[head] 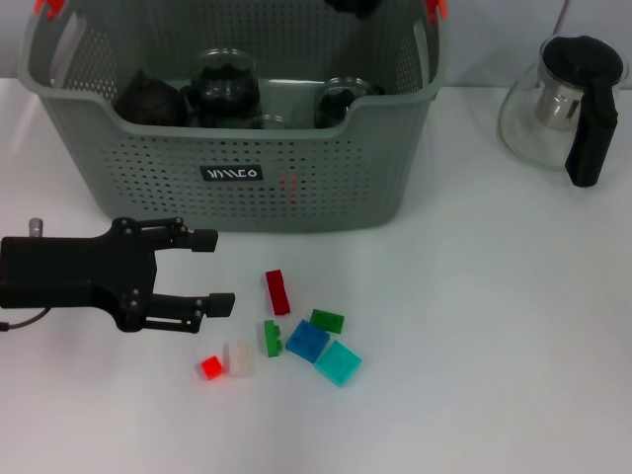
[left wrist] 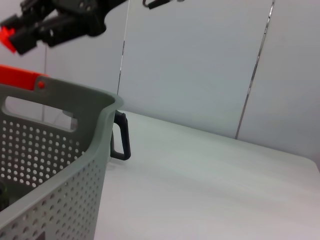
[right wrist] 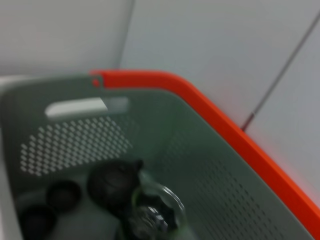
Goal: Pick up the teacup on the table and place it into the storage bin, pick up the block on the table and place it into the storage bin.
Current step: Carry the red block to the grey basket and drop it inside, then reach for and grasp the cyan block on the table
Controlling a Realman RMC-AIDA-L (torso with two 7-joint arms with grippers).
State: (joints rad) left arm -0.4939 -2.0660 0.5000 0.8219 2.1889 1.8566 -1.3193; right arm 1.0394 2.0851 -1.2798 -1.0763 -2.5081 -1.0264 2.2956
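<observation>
Storage bin (head: 326, 188) | black label (head: 232, 174) unreadable | left hand (head: 212, 269) spread, empty | right hand state unclear

We count one storage bin (head: 237, 148), one glass teapot with a black handle (head: 568, 104) beside it, and seven small blocks on the table: two red (head: 277, 291), two green (head: 327, 321), one blue (head: 308, 341), one teal (head: 338, 362) and one white (head: 237, 358). One gripper (head: 212, 269) shows in the head view.

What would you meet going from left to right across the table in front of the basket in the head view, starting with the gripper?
left gripper → red block → white block → blue block → teal block
</observation>
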